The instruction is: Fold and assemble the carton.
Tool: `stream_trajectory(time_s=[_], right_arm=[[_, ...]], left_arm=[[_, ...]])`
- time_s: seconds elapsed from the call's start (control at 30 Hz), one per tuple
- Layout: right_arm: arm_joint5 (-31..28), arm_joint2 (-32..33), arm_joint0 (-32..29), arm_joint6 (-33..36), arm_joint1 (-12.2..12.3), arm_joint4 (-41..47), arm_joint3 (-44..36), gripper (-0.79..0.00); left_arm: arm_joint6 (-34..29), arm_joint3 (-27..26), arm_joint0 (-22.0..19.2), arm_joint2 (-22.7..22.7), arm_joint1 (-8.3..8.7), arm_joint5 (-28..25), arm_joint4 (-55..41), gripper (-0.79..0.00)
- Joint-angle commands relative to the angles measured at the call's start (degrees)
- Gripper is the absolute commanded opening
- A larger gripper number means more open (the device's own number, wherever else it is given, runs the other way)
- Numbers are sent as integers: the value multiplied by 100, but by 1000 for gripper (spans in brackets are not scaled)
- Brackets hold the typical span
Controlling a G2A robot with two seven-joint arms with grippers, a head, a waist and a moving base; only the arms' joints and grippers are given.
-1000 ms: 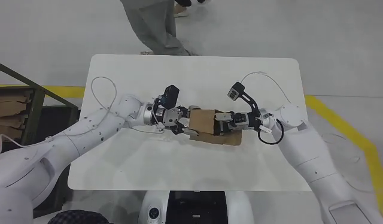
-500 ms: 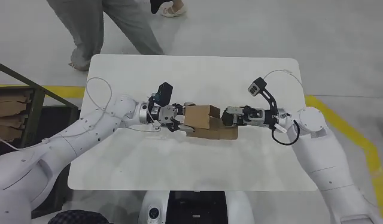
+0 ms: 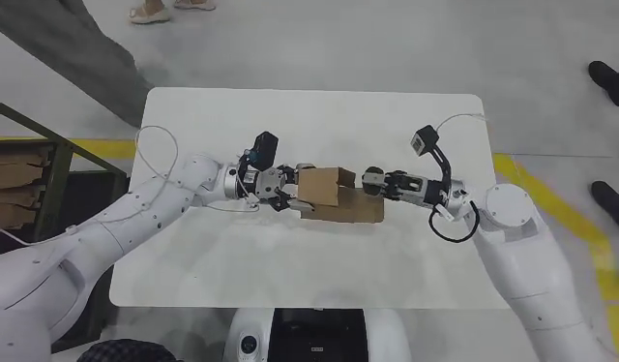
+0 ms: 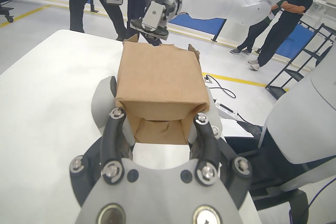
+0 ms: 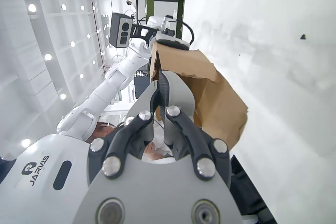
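The carton (image 3: 334, 193) sits over the middle of the table (image 3: 416, 265). The left gripper (image 4: 160, 107) is spread to the tube's width and clasps its open end, while the right gripper (image 5: 158, 83), fingers all but closed, pinches nothing, just off the far end. The board looks light and thin (easily crushed), so holds belong near the folds. Bare tabletop lies all around, its edges well apart from the work.

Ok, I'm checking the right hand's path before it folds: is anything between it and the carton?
Nothing visible stands between them. The right hand, fingers closed, sits just off the far-end flap of the carton; it pinches nothing. The left hand holds the opposite end, out of the way.
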Motion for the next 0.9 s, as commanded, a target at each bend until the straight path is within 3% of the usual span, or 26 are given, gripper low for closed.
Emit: stream_trajectory(time_s=[0.0,0.27,0.87], right_arm=[[41,68,-25,-138,12,-68,-15,-785],[267,-226,227,-462,-32,-396,69,-785],[362,-1007,666,-193,-163,-458,135,-785]], left_arm=[[-14,-22,27,-30,4,0,6,-332],[-59,-144,112,-132,24,0,52,-326],[-240,-215,241,-313,20,0,3,-317]])
